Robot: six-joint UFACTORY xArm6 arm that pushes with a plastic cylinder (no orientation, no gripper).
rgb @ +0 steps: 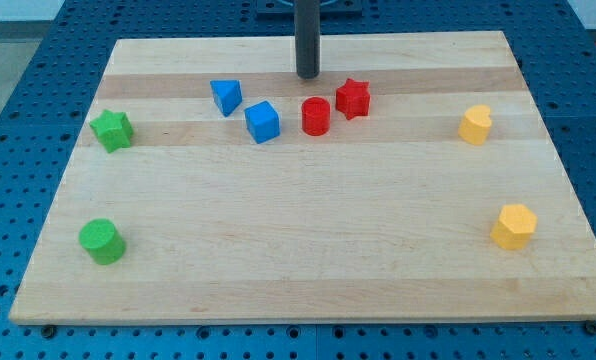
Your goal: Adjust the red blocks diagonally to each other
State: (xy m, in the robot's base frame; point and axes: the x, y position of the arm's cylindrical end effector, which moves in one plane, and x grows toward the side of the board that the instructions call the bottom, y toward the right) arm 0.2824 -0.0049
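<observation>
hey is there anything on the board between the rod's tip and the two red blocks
Nothing visible stands between them. My tip sits just toward the view's top of the red cylinder block, with bare wood between. The red star-shaped block lies to the tip's lower right, also unobstructed. The blue cube block is off to the left.

My tip (308, 75) stands just behind the red cylinder (316, 116), the red star (353, 98) right of it, the blue cube (262, 121) left, all on the desk (308, 250).

Pale wooden board (308, 240) with smooth matt grain, matt plastic-looking red cylinder (316, 116), dark matt rod.
</observation>
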